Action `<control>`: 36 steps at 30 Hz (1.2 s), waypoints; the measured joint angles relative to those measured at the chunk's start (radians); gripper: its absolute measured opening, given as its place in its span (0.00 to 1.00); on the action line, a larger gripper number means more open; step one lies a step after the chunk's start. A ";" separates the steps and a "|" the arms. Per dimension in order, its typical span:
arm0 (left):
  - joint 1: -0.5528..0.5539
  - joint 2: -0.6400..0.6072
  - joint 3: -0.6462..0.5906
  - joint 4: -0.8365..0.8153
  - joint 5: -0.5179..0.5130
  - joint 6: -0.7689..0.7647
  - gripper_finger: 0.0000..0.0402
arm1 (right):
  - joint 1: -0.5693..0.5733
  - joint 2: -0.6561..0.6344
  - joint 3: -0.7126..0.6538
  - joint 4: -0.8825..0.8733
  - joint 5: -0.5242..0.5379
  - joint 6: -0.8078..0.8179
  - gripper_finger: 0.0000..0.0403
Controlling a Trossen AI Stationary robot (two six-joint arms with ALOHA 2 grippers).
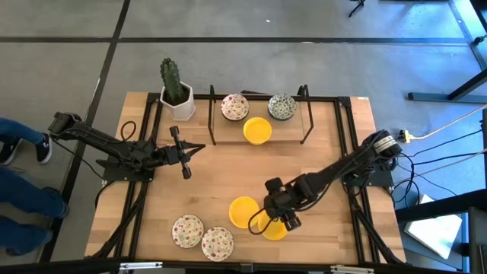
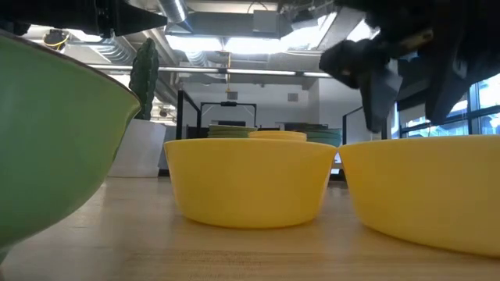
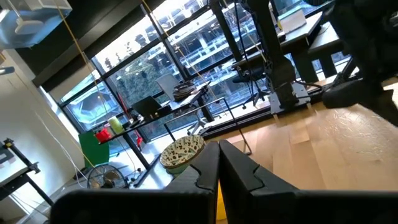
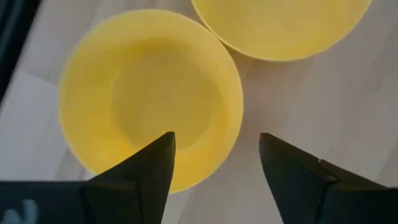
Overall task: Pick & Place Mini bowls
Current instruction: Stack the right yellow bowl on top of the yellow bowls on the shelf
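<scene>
Two plain yellow mini bowls sit on their bases near the table's near edge: one (image 1: pixel 243 211) uncovered, the other (image 1: pixel 274 233) partly under my right gripper (image 1: pixel 278 221). That gripper is open and points down. In the right wrist view one finger (image 4: pixel 149 168) is over the bowl's hollow (image 4: pixel 149 93) and the other (image 4: pixel 298 174) is over bare wood, with the rim (image 4: pixel 235 134) between them. The low view shows the gripper (image 2: pixel 379 94) hanging above this bowl (image 2: pixel 422 187) without touching. My left gripper (image 1: pixel 185 152) (image 3: pixel 217 177) waits shut at mid-left.
A black wire rack (image 1: pixel 304 114) at the far side carries a red-speckled bowl (image 1: pixel 234 106), a green-grey bowl (image 1: pixel 281 106) and a yellow bowl (image 1: pixel 257 130). Two red-speckled bowls (image 1: pixel 187 230) (image 1: pixel 217 243) lie near-left. A cactus pot (image 1: pixel 176 95) stands far-left. A person's legs (image 1: pixel 15 137) show beside the table.
</scene>
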 joint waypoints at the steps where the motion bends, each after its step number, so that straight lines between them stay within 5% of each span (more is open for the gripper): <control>1: 0.000 0.000 0.000 0.000 0.000 0.000 0.01 | -0.005 0.000 -0.011 0.007 0.000 0.000 0.58; 17: 0.000 0.000 0.000 0.000 0.000 0.000 0.01 | -0.044 0.000 -0.150 0.144 -0.072 0.026 0.49; 23: 0.000 0.000 0.000 0.000 0.000 0.000 0.01 | -0.049 0.000 -0.154 0.142 -0.064 0.029 0.34; 29: 0.000 0.000 0.000 0.000 0.000 0.000 0.01 | -0.071 0.000 -0.154 0.118 -0.073 0.019 0.06; 36: 0.000 0.000 0.000 0.000 0.000 0.000 0.01 | -0.113 -0.004 -0.150 0.073 -0.135 -0.019 0.02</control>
